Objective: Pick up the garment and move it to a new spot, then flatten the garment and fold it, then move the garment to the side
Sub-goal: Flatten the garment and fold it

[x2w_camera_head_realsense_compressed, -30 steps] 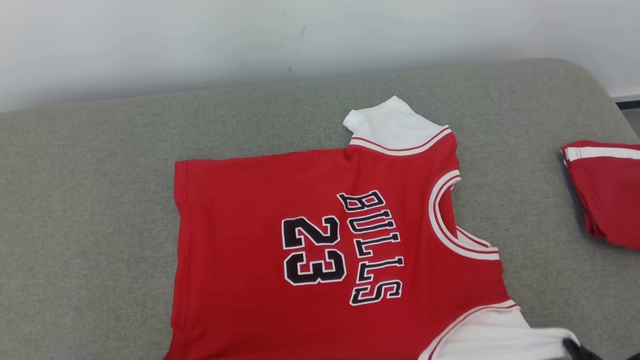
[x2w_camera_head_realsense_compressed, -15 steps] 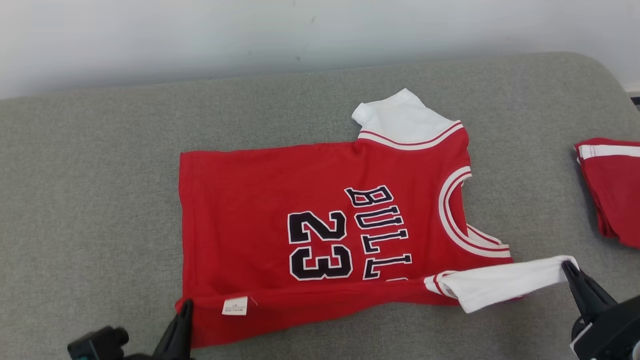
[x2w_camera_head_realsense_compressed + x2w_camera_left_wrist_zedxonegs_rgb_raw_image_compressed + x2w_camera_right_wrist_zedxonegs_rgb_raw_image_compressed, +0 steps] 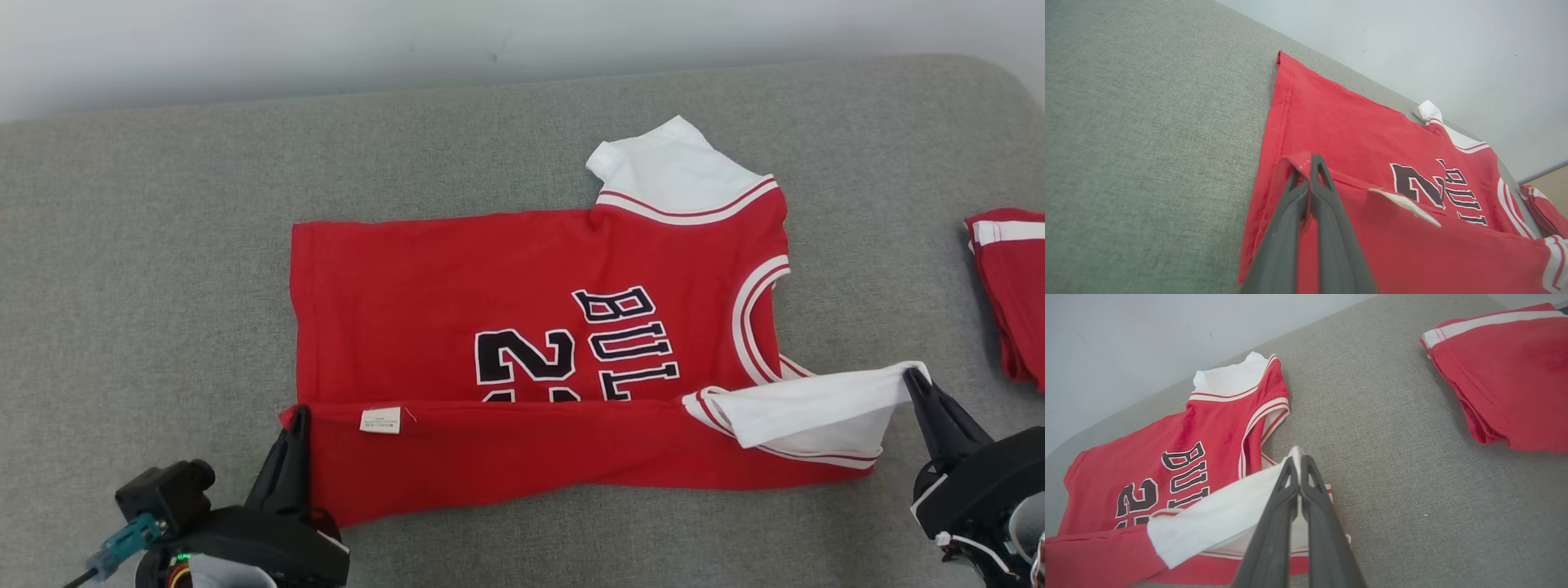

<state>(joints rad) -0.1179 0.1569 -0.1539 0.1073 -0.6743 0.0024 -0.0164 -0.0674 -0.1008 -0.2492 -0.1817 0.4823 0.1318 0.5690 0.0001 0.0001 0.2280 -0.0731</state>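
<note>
Left gripper [image 3: 298,412]: jaws are pressed together, with the near-left hem corner [image 3: 1295,160] of the jersey [image 3: 522,278] pinched at the tips. Right gripper [image 3: 913,376]: jaws are likewise closed, and the tip of the near white sleeve [image 3: 804,404] is held.

Between the two grips the near edge is lifted and turned over toward the far side. The inside is exposed, and the care label [image 3: 380,420] is seen.

Change noted: a second ago the jersey is seen flat and face up. Half a second ago the fold is just begun. Now the lower half of the numerals [image 3: 526,363] is covered by the flap.

The jersey is spread mid-cushion on the grey cushion [image 3: 147,245]. A second red garment [image 3: 1012,294] is left well apart at the right.

Judgement: the lengthwise fold is under way, and the move to the side is not yet made.
</note>
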